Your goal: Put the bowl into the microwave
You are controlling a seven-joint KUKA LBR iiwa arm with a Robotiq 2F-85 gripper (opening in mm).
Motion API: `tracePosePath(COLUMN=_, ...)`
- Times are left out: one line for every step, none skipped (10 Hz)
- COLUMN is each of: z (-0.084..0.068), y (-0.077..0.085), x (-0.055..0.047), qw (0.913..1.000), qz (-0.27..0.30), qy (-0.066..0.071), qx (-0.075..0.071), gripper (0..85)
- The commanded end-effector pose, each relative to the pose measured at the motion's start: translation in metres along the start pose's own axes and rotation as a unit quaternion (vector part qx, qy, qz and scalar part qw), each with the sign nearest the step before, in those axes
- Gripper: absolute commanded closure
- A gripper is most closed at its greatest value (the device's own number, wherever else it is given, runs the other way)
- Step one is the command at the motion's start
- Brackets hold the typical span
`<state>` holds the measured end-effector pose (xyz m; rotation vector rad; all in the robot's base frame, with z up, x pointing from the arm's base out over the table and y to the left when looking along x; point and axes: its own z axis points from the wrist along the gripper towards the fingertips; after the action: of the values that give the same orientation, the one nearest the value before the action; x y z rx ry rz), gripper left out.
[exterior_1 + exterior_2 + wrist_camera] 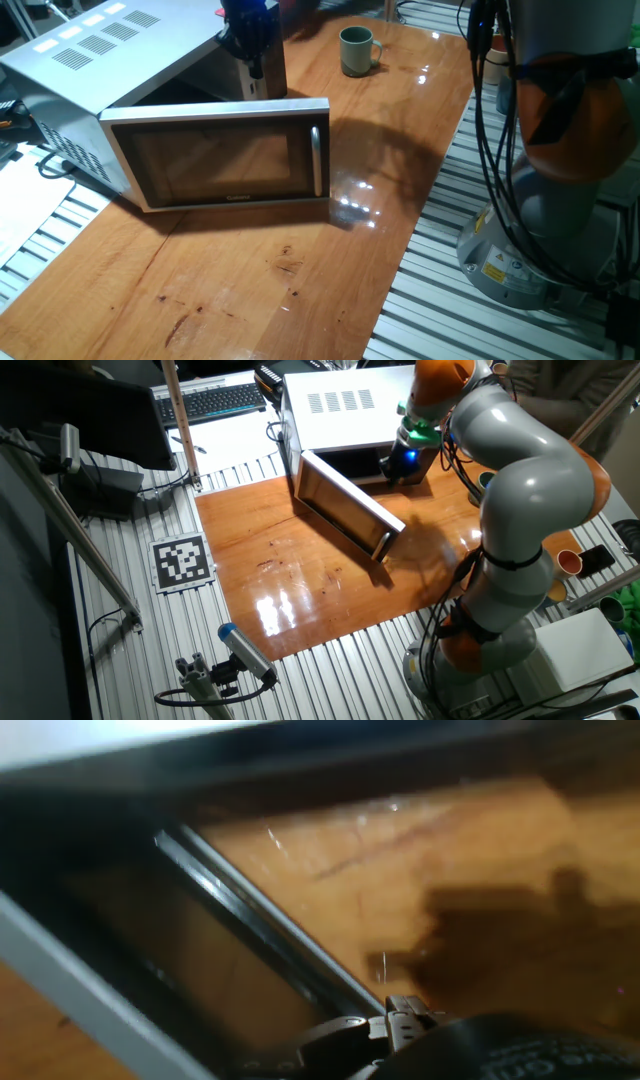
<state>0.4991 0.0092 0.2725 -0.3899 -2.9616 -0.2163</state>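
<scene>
Grey-green and upright, the mug stands alone on the table, handle turned away from the hand, nothing touching it. The gripper hangs at the mouth of the microwave, just behind its door, which is swung about halfway open. From the hand, the mug lies off to the side, near but clearly apart, outside the oven. The fingers are pinched shut; they carry nothing visible. The arm must leave the opening and reach sideways to the mug.
</scene>
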Motion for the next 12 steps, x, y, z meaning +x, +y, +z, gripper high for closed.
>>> tracePosePath(z=0.0032, y=-0.0008, x=0.0124, qw=1.0, qz=0.004, qy=-0.001, qx=0.0, gripper=85.0)
tracePosePath(z=0.0054, y=-0.0006, x=0.0163, qw=0.9999, qz=0.008, qy=-0.005, qx=-0.003, gripper=85.0)
tracePosePath(z=0.0054, y=-0.0006, x=0.0163, qw=0.9999, qz=0.012, qy=-0.01, qx=-0.003, gripper=85.0)
tracePosePath(z=0.0054, y=-0.0006, x=0.0163, qw=0.9998, qz=0.016, qy=-0.01, qx=0.0, gripper=85.0)
tracePosePath(z=0.0054, y=-0.0006, x=0.0163, qw=0.9997, qz=0.02, qy=-0.014, qx=0.005, gripper=85.0)
tracePosePath(z=0.0054, y=-0.0006, x=0.0163, qw=0.999, qz=0.042, qy=-0.016, qx=0.0, gripper=85.0)
tracePosePath(z=0.0054, y=-0.0006, x=0.0163, qw=0.9987, qz=0.045, qy=-0.023, qx=-0.002, gripper=85.0)
tracePosePath(z=0.0054, y=-0.0006, x=0.0163, qw=0.9993, qz=0.036, qy=-0.014, qx=-0.002, gripper=85.0)
tracePosePath(z=0.0054, y=-0.0006, x=0.0163, qw=1.0, qz=0.008, qy=-0.004, qx=-0.003, gripper=85.0)
tracePosePath(z=0.0054, y=-0.0006, x=0.0163, qw=0.9998, qz=-0.018, qy=-0.001, qx=-0.007, gripper=85.0)
tracePosePath(z=0.0054, y=-0.0006, x=0.0163, qw=0.9998, qz=-0.017, qy=0.007, qx=-0.011, gripper=85.0)
tracePosePath(z=0.0054, y=-0.0006, x=0.0163, qw=0.9996, qz=-0.01, qy=0.02, qx=-0.017, gripper=85.0)
